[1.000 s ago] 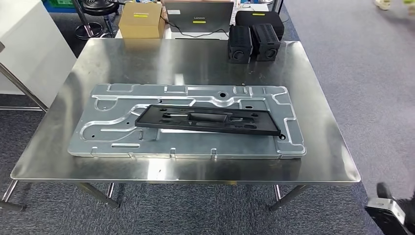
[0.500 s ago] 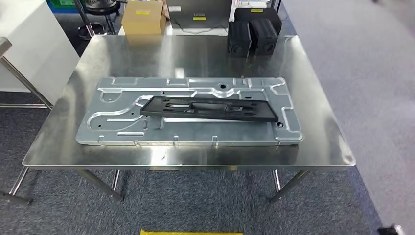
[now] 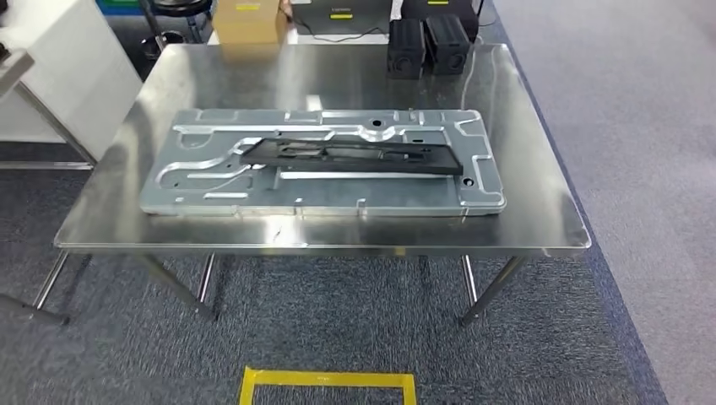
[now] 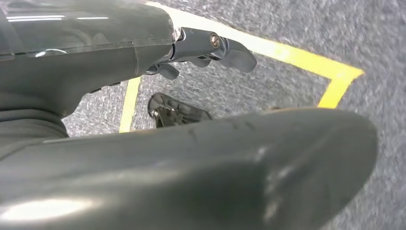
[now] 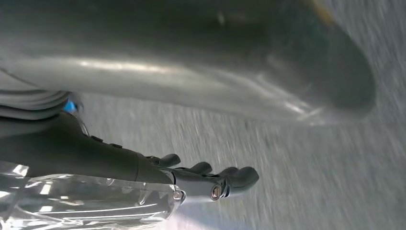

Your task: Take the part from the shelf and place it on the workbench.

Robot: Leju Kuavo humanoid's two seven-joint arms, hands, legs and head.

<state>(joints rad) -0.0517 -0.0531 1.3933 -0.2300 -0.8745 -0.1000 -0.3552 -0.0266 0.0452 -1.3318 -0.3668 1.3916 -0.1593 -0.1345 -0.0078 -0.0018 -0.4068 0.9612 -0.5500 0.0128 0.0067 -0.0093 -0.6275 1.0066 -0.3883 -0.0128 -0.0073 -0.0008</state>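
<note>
Black plastic frame (image 3: 352, 155) rests atop metal panel (image 3: 325, 160) on table (image 3: 540, 221), far ahead of both hands | left hand (image 4: 210, 48), right hand (image 5: 210, 179) hang floorward, empty, fingers loosely extended.

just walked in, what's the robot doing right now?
Nothing is being handled. A black plastic frame lies on a stamped metal panel, which rests on the steel workbench. Two black boxes stand at the bench's far edge. Both arms hang over the carpet: the left hand and the right hand hold nothing. Yellow floor tape marks a box in front of the bench.
</note>
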